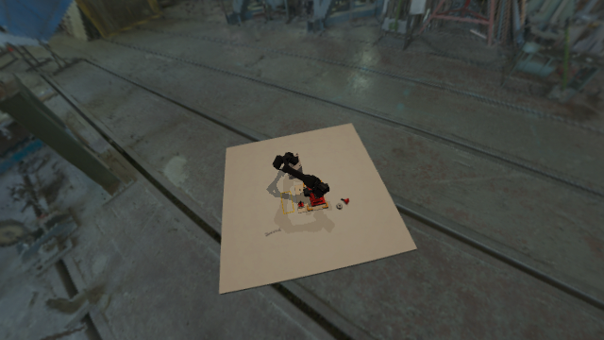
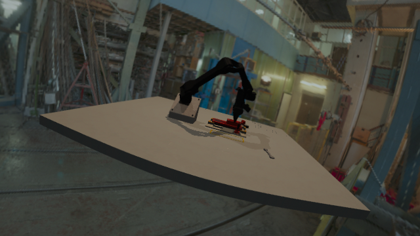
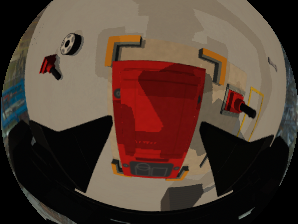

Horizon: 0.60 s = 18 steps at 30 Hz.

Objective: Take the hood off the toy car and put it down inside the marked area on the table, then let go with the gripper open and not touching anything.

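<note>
In the top view, the black arm (image 1: pixel 302 177) is being stretched from its base at the far side of the tan table (image 1: pixel 264 264) toward the toy car (image 1: pixel 317 201), which is lying near the table's middle. A yellow marked area (image 1: pixel 286 203) is being shown just left of the car, and a small white wheel (image 1: pixel 339 206) and a small red part (image 1: pixel 345 200) are lying to its right.

In the exterior view, the gripper (image 2: pixel 235 118) is being held pointing down just above the red toy car (image 2: pixel 226 123); contact cannot be told.

In the wrist view, the red hood (image 3: pixel 157 112) is being framed between the two dark fingers, which are being kept spread wide with nothing gripped. The hood is being carried on the car.
</note>
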Motion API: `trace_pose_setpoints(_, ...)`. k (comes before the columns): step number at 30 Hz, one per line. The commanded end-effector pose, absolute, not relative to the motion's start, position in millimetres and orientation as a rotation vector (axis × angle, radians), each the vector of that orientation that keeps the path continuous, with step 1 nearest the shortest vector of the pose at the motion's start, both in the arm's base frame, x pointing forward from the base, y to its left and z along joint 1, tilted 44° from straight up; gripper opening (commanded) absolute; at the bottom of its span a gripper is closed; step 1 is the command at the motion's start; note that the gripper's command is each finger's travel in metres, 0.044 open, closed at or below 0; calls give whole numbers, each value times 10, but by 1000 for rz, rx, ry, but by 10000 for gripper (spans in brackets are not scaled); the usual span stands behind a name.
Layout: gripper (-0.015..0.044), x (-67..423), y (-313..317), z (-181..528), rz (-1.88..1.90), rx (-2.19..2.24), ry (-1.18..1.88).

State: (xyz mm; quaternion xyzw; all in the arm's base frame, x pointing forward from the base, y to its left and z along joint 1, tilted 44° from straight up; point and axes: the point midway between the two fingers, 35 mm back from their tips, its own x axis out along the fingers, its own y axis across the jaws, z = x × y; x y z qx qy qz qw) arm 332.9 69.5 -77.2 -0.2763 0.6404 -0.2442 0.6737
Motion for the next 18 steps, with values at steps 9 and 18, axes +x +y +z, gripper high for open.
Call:
trace_pose_setpoints(9, 440, 3326, 640, -829, -549, -631, 1445)
trace_pose_setpoints(18, 440, 3329, 609, -861, -550, -631, 1445)
